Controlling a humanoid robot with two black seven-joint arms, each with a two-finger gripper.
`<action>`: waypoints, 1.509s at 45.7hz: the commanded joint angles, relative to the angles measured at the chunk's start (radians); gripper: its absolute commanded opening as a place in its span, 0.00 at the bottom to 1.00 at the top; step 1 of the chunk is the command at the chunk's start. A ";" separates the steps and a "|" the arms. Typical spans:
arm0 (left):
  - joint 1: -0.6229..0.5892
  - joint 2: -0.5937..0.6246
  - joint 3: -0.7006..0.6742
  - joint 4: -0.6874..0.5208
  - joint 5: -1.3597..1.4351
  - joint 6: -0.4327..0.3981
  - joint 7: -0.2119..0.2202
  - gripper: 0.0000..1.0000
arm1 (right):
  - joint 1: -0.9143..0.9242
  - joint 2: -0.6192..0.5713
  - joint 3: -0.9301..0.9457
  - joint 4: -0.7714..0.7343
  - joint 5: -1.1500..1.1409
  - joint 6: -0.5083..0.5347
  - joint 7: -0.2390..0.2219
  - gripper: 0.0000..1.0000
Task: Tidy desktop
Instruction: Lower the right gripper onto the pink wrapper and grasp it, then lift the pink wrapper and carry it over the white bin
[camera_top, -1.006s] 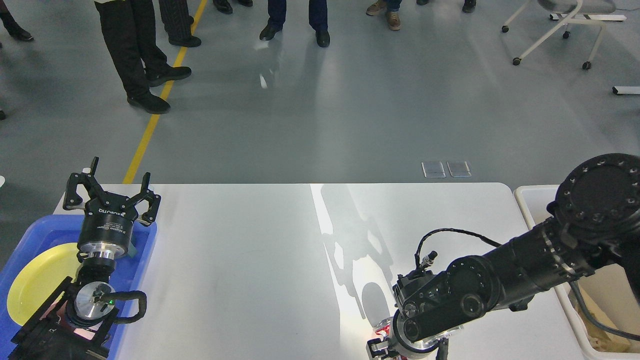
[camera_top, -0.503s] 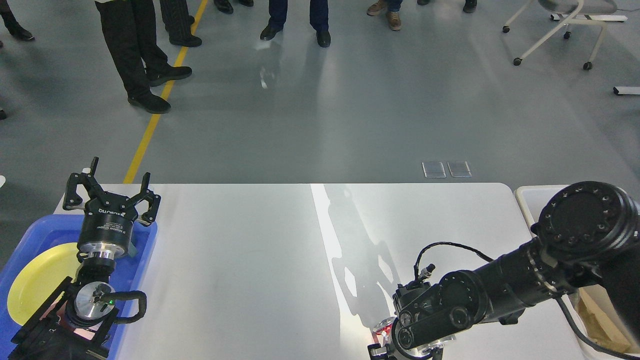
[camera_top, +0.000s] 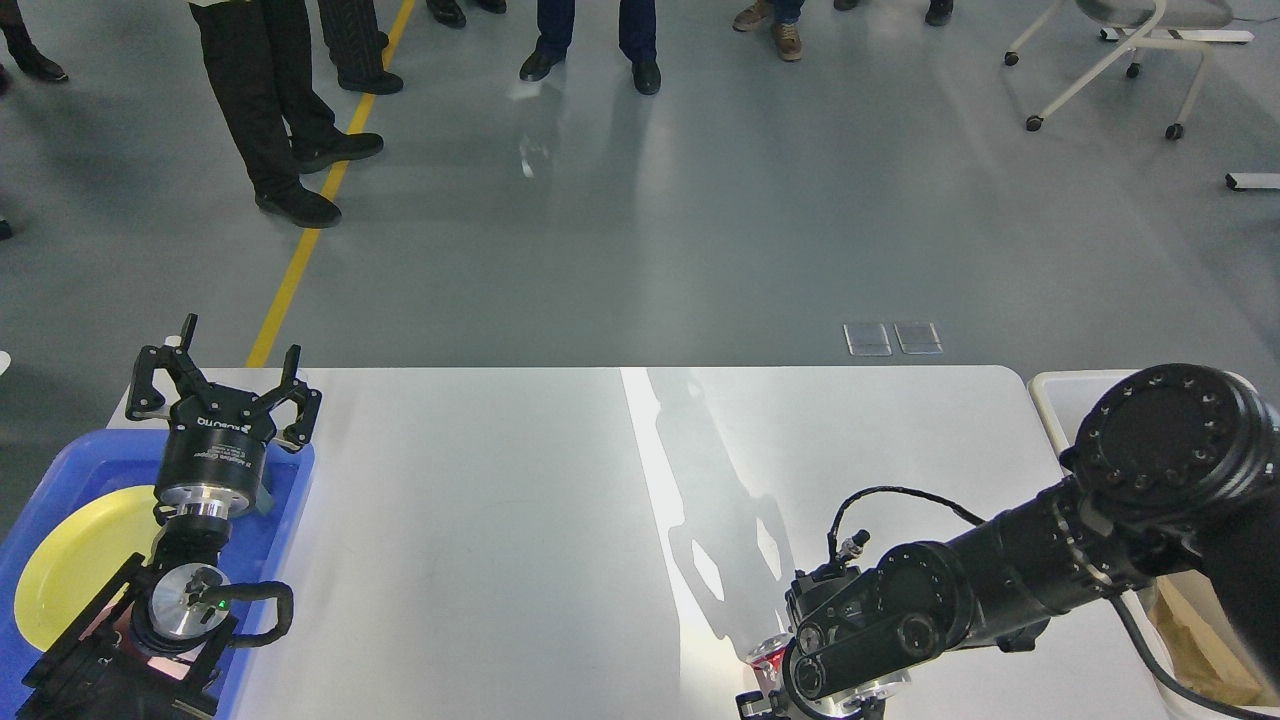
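The desktop is a wide white tabletop filling the lower half of the head view. My left gripper stands open above the far edge of a blue tray, with nothing between its fingers. My right arm reaches in from the right, and its gripper points down at the bottom edge of the view, mostly hidden by the wrist. A small red and white thing shows right beside it; I cannot tell whether it is held.
A yellow plate lies in the blue tray at the left. A cream-white bin with brown paper inside stands off the table's right end. People's legs and a wheeled chair are on the grey floor beyond.
My right arm has sunk lower and drawn slightly toward the near edge over the last second, and its shadow on the table has shifted with it. The left arm has not moved.
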 joint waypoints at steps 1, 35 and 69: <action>0.000 0.000 0.000 0.000 0.001 0.000 0.000 0.96 | -0.004 0.000 -0.001 -0.001 -0.001 -0.001 0.000 0.42; 0.000 0.000 0.000 0.000 -0.001 0.000 0.000 0.96 | 0.036 -0.014 -0.007 -0.001 0.108 0.031 0.006 0.00; 0.000 0.000 0.000 0.000 -0.001 0.000 0.000 0.96 | 0.510 -0.187 -0.130 0.169 0.389 0.241 0.121 0.00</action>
